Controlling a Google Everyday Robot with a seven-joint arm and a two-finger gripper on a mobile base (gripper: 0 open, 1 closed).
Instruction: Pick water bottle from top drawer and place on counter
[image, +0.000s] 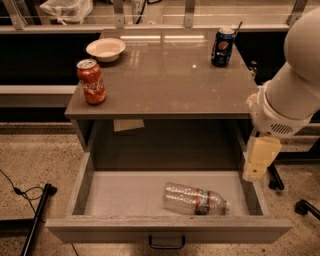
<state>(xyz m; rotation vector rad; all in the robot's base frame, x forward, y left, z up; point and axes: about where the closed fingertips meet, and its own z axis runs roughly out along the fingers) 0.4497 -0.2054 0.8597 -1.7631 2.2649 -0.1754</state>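
Observation:
The water bottle (195, 199) lies on its side on the floor of the open top drawer (125, 192), right of the middle, with its white cap pointing right. The drawer's dark pull handle (166, 243) is at the bottom edge of the camera view. The counter (165, 75) is the glossy slab above the drawer. My gripper (257, 165) hangs from the big white arm (290, 95) at the right, over the drawer's right wall, above and to the right of the bottle. It does not touch the bottle.
On the counter stand a red cola can (91, 81) at the front left, a white bowl (105, 49) at the back left and a dark blue Pepsi can (222, 46) at the back right. A black pole (37, 215) and a cable lie on the floor at left. Chair casters (302, 206) are at right.

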